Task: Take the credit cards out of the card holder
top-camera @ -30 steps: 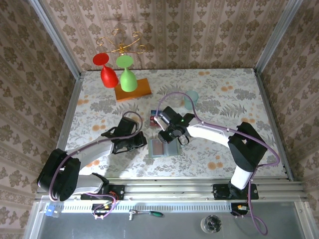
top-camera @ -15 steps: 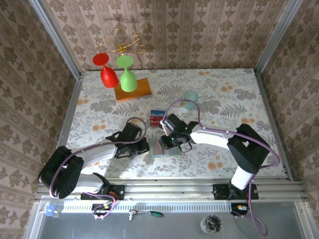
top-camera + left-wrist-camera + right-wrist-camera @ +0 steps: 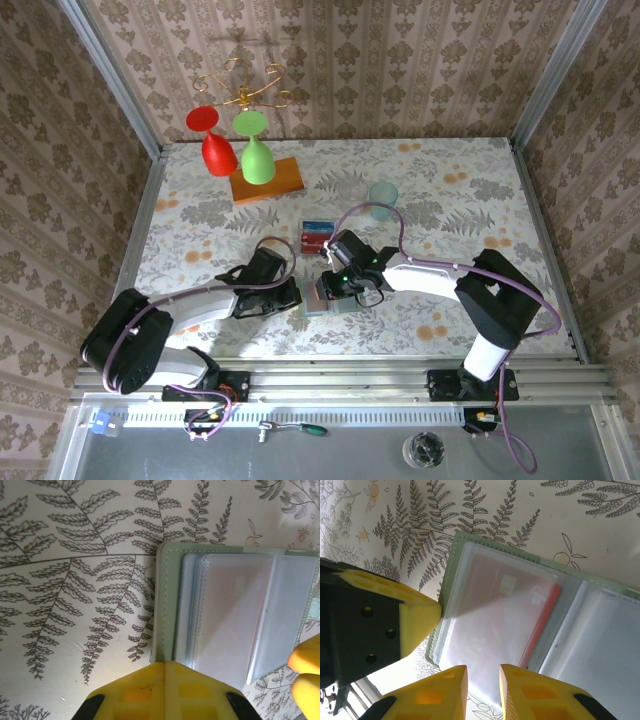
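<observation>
The card holder [image 3: 320, 301] lies open on the fern-print table, sage-green cover down, pale pockets [image 3: 225, 615] up. A red credit card [image 3: 507, 610] sits inside its left pocket, seen through the cloudy sleeve. More credit cards [image 3: 317, 236], red and blue, lie on the table just behind the holder. My left gripper [image 3: 167, 664] is shut, its tip pressed on the holder's green left edge [image 3: 451, 565]. My right gripper [image 3: 483, 677] hovers over the pocket's near edge, open by a narrow gap, with the sleeve showing between its fingers [image 3: 306, 667].
An orange wooden board [image 3: 266, 180] stands at the back left under a gold stand with a red glass [image 3: 217, 150] and a green glass [image 3: 257, 158] hanging on it. A pale teal cup [image 3: 383, 193] stands behind the right arm.
My right gripper has come down and forward from near the loose cards onto the holder, narrowing slightly. My left gripper has slid right to the holder's left edge.
</observation>
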Controlling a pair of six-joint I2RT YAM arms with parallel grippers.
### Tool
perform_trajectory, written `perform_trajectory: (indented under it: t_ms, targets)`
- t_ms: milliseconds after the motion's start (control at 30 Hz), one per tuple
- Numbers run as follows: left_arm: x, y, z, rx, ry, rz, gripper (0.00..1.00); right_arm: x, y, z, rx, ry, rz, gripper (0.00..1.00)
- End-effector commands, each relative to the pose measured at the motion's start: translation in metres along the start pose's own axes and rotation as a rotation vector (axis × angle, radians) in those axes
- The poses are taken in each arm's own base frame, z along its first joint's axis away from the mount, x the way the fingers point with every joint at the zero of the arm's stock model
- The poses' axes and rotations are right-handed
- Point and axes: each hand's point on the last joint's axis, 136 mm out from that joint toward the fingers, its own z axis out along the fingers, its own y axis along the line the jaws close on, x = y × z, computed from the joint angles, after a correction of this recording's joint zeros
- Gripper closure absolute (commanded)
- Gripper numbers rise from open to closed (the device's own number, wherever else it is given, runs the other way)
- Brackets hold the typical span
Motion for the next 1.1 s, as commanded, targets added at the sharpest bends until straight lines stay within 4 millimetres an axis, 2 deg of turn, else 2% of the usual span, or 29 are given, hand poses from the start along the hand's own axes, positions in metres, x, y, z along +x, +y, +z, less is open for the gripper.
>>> perform_trajectory:
  t_ms: [0,333,667,867,1067]
  targets:
    - [0.0,0.004,0.003,-0.023,0.006,0.001,0.94,-0.002,0.01,-0.001,-0.032,-0.004,0.044,0.75]
    - [-0.005,0.002,0.003,-0.03,0.011,0.006,0.94,-0.006,0.01,0.008,-0.04,-0.001,0.103,0.74]
    - [-0.007,0.003,0.002,-0.024,0.018,0.006,0.94,-0.008,0.009,0.012,-0.028,0.003,0.128,0.67]
    - [-0.006,0.004,0.002,-0.02,0.026,0.004,0.94,-0.011,0.013,0.014,-0.056,-0.001,0.145,0.66]
    - [-0.003,0.006,0.001,-0.022,0.028,0.002,0.94,-0.006,0.013,0.023,-0.064,0.03,0.17,0.66]
